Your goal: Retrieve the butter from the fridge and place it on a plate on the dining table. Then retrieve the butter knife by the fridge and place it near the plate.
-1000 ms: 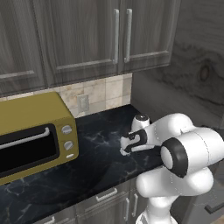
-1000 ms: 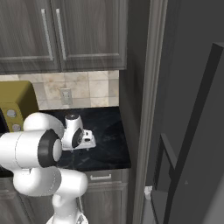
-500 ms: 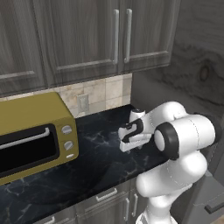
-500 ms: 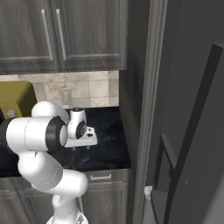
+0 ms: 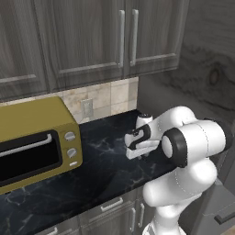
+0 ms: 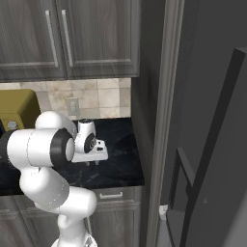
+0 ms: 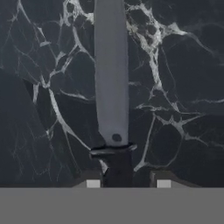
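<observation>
The gripper (image 5: 133,153) hangs low over the black marbled wall counter (image 5: 96,179), pointing down at it, just right of the yellow toaster oven (image 5: 32,142). In the hand view the butter knife (image 7: 111,87) lies flat on the dark stone straight ahead — a long grey blade running up the middle, a small round mark near its base, then a guard and a dark handle that runs down between the two finger tips (image 7: 92,183). The tips stand apart on either side of the handle, fairly narrow, but whether they actually press on it I cannot tell; the lower part is cut off.

From the left base view the hand hides the knife; you see the oven, a wall outlet (image 5: 86,109) and the grey upper cabinets (image 5: 92,41). The right base view adds the fridge (image 6: 212,144) — tall, dark grey, just beside the counter's right end, the gripper (image 6: 94,157) near it.
</observation>
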Controlling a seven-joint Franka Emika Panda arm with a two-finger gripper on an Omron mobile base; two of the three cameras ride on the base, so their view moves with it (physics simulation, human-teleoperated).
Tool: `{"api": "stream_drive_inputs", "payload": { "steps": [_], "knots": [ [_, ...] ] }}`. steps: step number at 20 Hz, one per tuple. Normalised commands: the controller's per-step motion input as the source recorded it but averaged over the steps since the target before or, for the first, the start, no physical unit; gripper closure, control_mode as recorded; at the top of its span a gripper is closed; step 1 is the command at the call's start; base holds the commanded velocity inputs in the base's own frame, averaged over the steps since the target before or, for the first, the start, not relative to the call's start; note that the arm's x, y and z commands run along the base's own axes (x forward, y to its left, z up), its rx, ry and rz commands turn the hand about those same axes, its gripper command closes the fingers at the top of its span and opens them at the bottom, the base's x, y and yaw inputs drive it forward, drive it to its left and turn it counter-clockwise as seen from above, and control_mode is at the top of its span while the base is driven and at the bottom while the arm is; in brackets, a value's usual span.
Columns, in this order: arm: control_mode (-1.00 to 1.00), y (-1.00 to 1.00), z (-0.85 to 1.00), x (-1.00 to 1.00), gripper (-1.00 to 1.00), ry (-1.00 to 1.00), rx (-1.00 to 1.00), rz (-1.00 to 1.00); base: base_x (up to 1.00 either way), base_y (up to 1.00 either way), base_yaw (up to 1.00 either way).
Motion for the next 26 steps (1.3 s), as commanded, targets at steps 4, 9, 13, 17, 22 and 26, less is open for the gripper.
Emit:
{"api": "stream_drive_inputs", "payload": {
  "steps": [4, 9, 13, 17, 22, 26],
  "knots": [
    [-1.0, 0.0, 0.0, 0.02, 1.0, 0.0, -0.01, 0.0, 0.0, 0.0, 0.0],
    [-1.0, 0.02, -0.02, 0.0, 1.0, 0.0, 0.0, 0.0, 0.0, 0.0, 0.0],
    [-1.0, 0.04, 0.14, -0.05, 1.0, -0.04, 0.01, -0.08, 0.0, 0.0, 0.0],
    [-1.0, 0.26, 0.9, -0.19, 1.0, 0.0, 0.0, -0.26, 0.0, 0.0, 0.0],
    [-1.0, 0.03, 0.99, -0.66, 1.0, 0.0, 0.0, -0.25, 0.0, 0.0, 0.0],
    [-1.0, 0.0, 0.87, -0.86, 1.0, -0.05, 0.0, -0.19, 0.0, 0.0, 0.0]
  ]
}}
